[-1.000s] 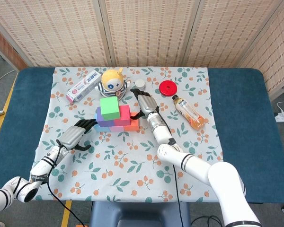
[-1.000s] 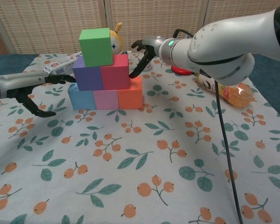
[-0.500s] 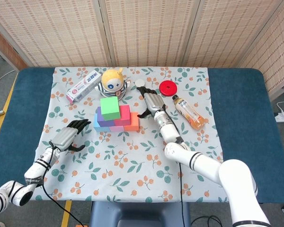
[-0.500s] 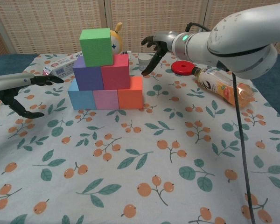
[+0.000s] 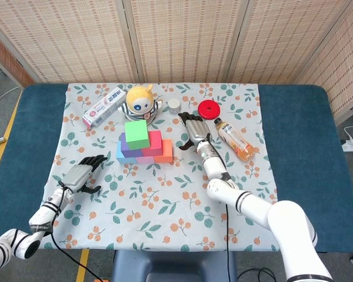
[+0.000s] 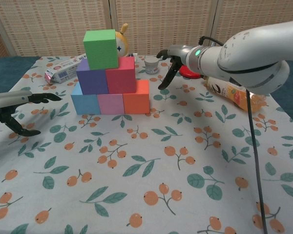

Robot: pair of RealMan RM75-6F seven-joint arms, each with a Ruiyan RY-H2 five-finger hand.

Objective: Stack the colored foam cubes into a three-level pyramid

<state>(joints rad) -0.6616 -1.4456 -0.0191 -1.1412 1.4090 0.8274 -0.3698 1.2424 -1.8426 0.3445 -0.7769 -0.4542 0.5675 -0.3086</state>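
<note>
Colored foam cube pyramid point(image 6: 110, 73) stands complete between both hands; left hand point(image 6: 19, 108) and right hand point(image 6: 173, 61) hover empty, fingers spread, giving it room.

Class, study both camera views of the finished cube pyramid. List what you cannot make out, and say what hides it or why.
1. Doll, chest view: mostly hidden behind the green cube.
2. Toothpaste box print: too small to read in the head view; partly behind the pyramid in the chest view.
3. Left hand, chest view: cut off by the left edge.
4. Bottle, chest view: partly covered by the right arm.
5. The cubes' back faces: unseen in both views.
</note>
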